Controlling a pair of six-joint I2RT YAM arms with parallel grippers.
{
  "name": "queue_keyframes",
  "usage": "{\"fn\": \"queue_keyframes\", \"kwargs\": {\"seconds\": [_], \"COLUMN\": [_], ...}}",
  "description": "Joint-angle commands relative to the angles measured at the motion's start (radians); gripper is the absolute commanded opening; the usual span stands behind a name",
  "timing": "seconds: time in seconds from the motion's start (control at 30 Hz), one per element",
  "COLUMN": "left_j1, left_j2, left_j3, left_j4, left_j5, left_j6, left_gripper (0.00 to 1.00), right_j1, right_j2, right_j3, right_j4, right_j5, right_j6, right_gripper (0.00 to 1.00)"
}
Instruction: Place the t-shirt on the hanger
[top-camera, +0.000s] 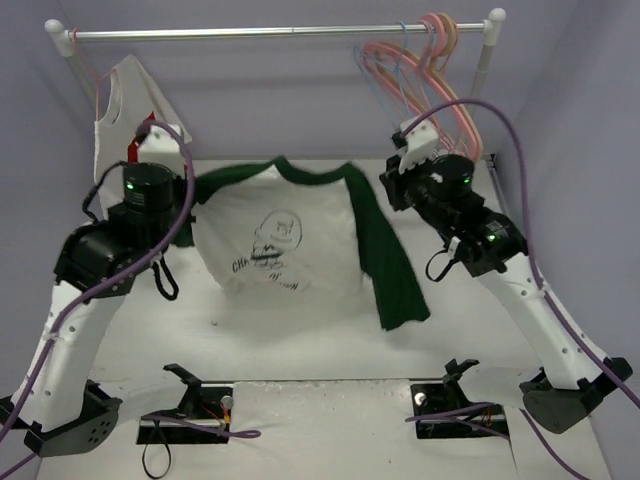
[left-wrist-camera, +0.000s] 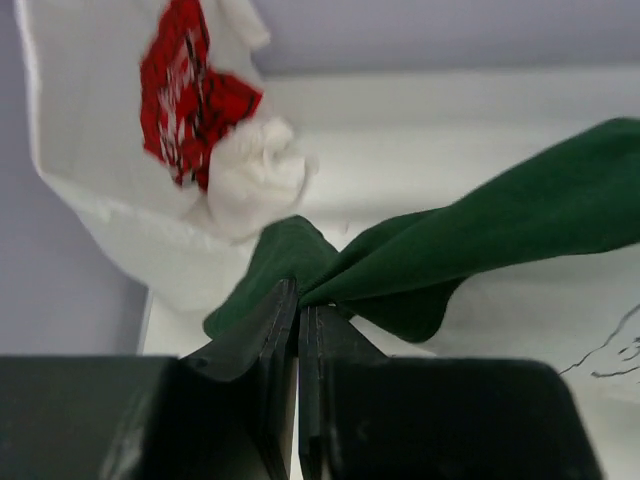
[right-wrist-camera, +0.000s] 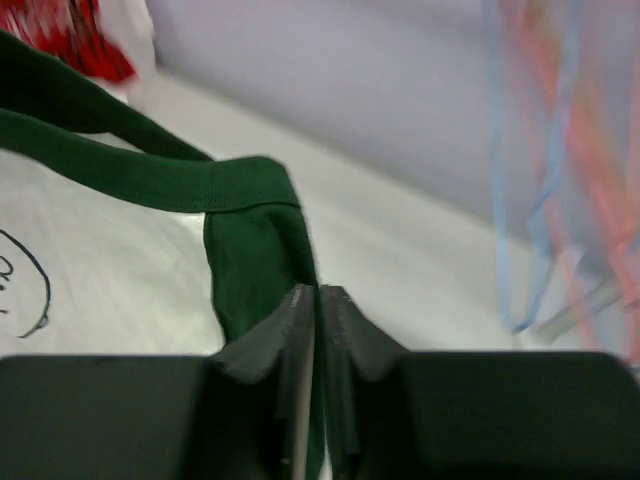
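The white-bodied, dark-green-sleeved fabric t-shirt (top-camera: 290, 240) hangs spread out below the silver clothes rail (top-camera: 280, 33), held up by its shoulders. The left pincer (left-wrist-camera: 298, 320) is clamped tight on a green sleeve fold. The right pincer (right-wrist-camera: 318, 300) stands narrow, with green cloth between its tips. The thin light-blue triangular hanger (right-wrist-camera: 493, 120) dangles at the rail's right end. The cloth is limp and light and will likely sag, so the shoulder seams by the collar look the best hold.
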Motion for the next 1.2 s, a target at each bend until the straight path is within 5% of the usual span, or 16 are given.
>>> {"fn": "queue_keyframes", "kwargs": {"seconds": [0.0, 0.03, 0.27, 0.3, 0.33, 0.4, 0.5, 1.0, 1.17], "left_j1": [0.018, 0.027, 0.102, 0.102, 0.102, 0.104, 0.115, 0.259, 0.267], "left_j2": [-0.037, -0.054, -0.174, -0.163, -0.137, -0.109, -0.086, -0.172, -0.195], "left_j3": [-0.238, -0.308, -0.857, -0.882, -0.913, -0.924, -0.951, -1.014, -1.0], "left_j4": [0.054, 0.08, 0.253, 0.255, 0.246, 0.212, 0.187, 0.149, 0.115], "left_j5": [-0.062, -0.051, 0.131, 0.145, 0.157, 0.182, 0.23, 0.363, 0.369], "left_j6": [-0.076, -0.105, -0.347, -0.385, -0.403, -0.445, -0.481, -0.45, -0.436], "left_gripper": [0.0, 0.0, 0.0, 0.0, 0.0, 0.01, 0.14, 0.17, 0.09], "right_j1": [-0.004, -0.003, 0.031, 0.038, 0.042, 0.048, 0.058, 0.06, 0.058], "right_j2": [-0.006, -0.013, -0.05, -0.027, -0.014, 0.044, 0.124, 0.579, 0.7], "right_j3": [-0.133, -0.21, -0.434, -0.44, -0.443, -0.453, -0.456, -0.258, -0.171], "right_j4": [-0.004, -0.004, 0.016, 0.013, 0.005, 0.002, 0.01, 0.145, 0.148], "right_j5": [0.026, 0.02, -0.035, -0.055, -0.066, -0.119, -0.194, -0.34, -0.331], "right_j6": [0.073, 0.094, 0.219, 0.225, 0.23, 0.24, 0.247, 0.1, 0.07], "right_gripper": [0.08, 0.01, 0.0, 0.02, 0.17, 0.35, 0.43, 0.43, 0.43]}}
